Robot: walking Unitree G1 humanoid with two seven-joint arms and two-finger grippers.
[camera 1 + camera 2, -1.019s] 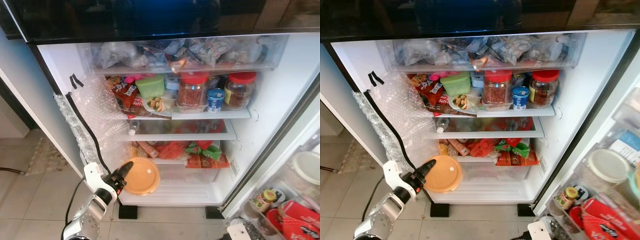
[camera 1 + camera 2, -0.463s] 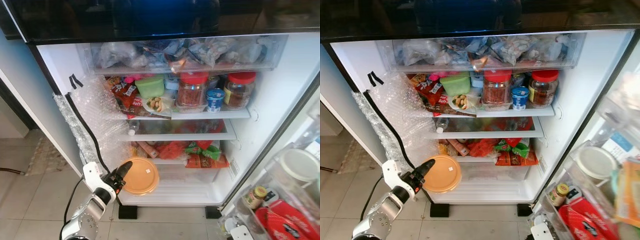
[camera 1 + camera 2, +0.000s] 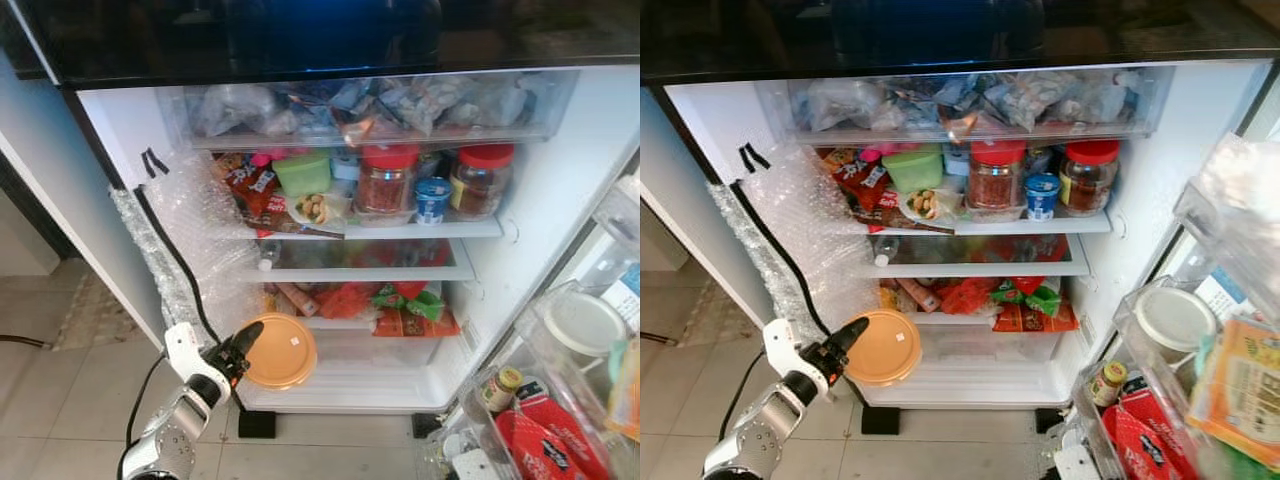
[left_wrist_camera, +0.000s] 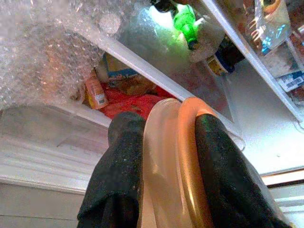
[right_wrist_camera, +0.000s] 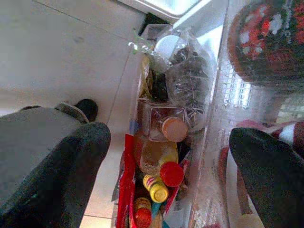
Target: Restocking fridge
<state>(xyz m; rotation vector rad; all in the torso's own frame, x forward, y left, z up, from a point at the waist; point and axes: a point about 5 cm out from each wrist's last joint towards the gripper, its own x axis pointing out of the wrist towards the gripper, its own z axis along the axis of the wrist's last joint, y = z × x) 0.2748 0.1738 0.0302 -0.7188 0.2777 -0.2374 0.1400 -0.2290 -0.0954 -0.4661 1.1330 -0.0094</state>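
A round container with an orange lid (image 3: 279,351) hangs in front of the fridge's bottom drawer (image 3: 380,350), low on the left. My left gripper (image 3: 243,345) is shut on its rim; the left wrist view has the lid's edge (image 4: 171,156) pinched between the two black fingers (image 4: 118,156). My right gripper (image 5: 168,135) is open, its fingers spread wide beside the door bin, over small bottles with red and yellow caps (image 5: 164,178). A white part of the right arm (image 3: 470,465) pokes in at the bottom edge.
The fridge is open. A top drawer of bags (image 3: 370,100), red-lidded jars (image 3: 385,180) and a green box (image 3: 302,170) fill the upper shelves, with packets (image 3: 400,310) below. Bubble wrap (image 3: 195,235) lines the left wall. Door bins (image 3: 1170,330) with tubs and packets stand close on the right. Tiled floor (image 3: 60,390) lies left.
The door bins on the right have swung further into view, toward the fridge. My left gripper and the orange-lidded container have barely moved.
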